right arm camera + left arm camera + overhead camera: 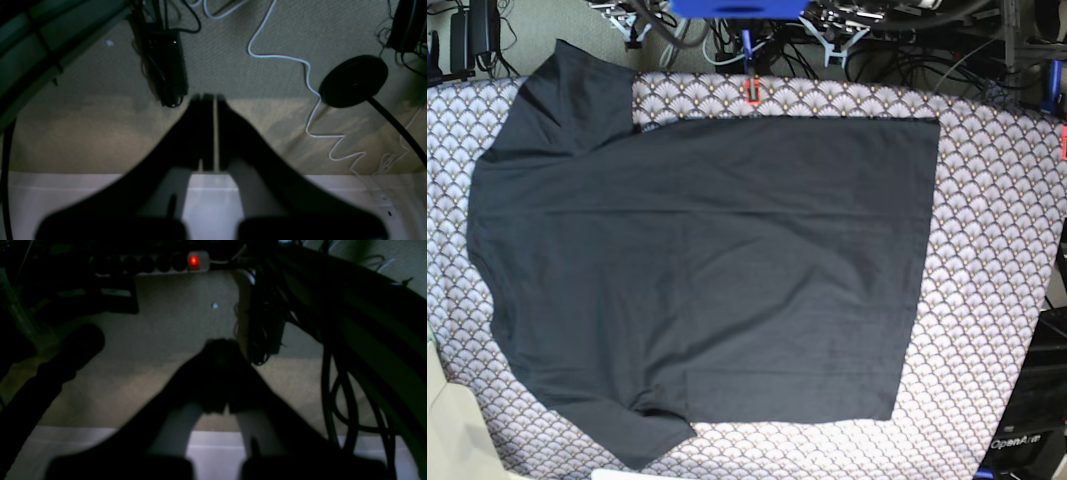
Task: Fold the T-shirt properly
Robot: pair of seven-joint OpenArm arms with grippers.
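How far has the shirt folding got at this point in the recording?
Done: the T-shirt lies spread flat on the scallop-patterned cloth, both sleeves out, no fold made. In hand: nothing; the left gripper and right gripper are shut on nothing, hanging over the carpet off the table. Left: every fold.

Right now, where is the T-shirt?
In the base view, the T-shirt lies spread flat on the scallop-patterned cloth, sleeves toward the left, hem toward the right; neither wrist view shows it.
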